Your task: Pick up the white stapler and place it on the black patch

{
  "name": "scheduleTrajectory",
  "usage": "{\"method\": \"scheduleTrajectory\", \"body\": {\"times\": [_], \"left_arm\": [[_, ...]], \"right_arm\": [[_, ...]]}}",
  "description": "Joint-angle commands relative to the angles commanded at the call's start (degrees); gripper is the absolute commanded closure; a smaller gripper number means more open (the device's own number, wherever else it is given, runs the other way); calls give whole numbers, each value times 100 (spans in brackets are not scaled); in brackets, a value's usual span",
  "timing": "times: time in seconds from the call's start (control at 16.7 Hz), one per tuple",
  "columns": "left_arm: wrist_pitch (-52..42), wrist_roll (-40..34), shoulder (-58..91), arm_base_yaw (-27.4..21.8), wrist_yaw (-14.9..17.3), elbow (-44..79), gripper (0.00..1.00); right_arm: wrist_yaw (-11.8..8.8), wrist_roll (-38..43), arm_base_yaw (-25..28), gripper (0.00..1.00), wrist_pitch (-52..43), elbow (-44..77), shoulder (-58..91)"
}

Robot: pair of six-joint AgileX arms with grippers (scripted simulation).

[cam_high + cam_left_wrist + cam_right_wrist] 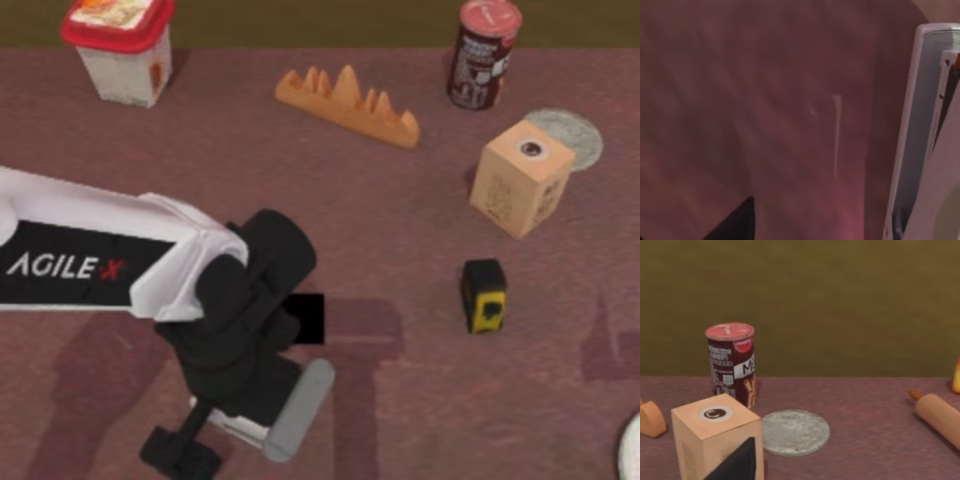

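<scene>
Top view: the left arm (110, 255) reaches in from the table's left edge, its white shell lettered "AGILEX", and its black wrist bends down over the near-centre of the table (400, 230). The left gripper (240, 425) sits low near the front edge, with the grey cylindrical wrist camera on one side and a black part on the other; a sliver of the white stapler (235, 428) shows between them, and the fingers are still open around it. The black patch (306, 319) lies just behind the wrist, mostly hidden, only its right portion exposed. Further back stand a red-lidded white tub (120, 45), an orange toothed rack (348, 102), a dark-red can (484, 52), a tan box (522, 177) partly over a silver disc (575, 132), and a black-and-yellow tape measure (484, 294). The right arm is out of this view. Left wrist view: the stapler (920, 150) fills one edge — white casing, pale grey inner face, a small orange detail at one end — resting on the maroon tabletop. Right wrist view: the can (731, 362) bears partial white lettering, not legible; the box (715, 440), disc (795, 432) and a rolling pin (940, 417) are visible. Only a dark corner of the right gripper shows — whether its fingers are apart, I cannot tell.
</scene>
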Motion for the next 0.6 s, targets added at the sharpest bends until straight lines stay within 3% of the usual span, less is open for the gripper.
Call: {"method": "scheduleTrajectory", "body": {"times": [0.06, 0.6], "left_arm": [[0, 0, 0, 0, 0, 0, 0], [0, 0, 0, 0, 0, 0, 68]], "right_arm": [[0, 0, 0, 0, 0, 0, 0], [0, 0, 0, 0, 0, 0, 0]]}}
